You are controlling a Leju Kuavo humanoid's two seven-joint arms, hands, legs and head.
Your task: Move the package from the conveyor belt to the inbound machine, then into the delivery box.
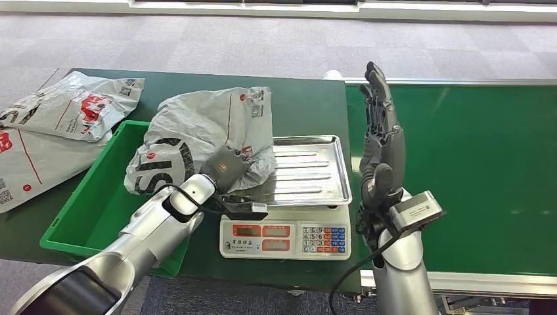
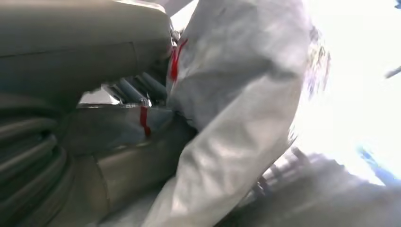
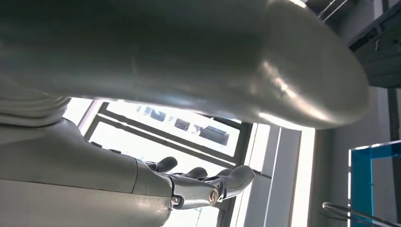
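Green tabletop (image 1: 302, 98). Package (image 1: 197, 138) off conveyor belt (image 1: 473, 164), gripped by left hand (image 1: 226, 167), scale tray (image 1: 309, 172) at 3 o'clock. Right hand (image 1: 379, 141) empty, fingers extended. Left: delivery box (image 1: 98, 197) drop.

Our left arm reaches forward and inward from the lower left, and our left hand (image 1: 226, 167) grips a grey package (image 1: 197, 134), fingers closed into its crumpled plastic. Our right forearm stands nearly upright at the right, and our right hand (image 1: 379, 141) is raised with its fingers straight, apart and pointing up, holding nothing
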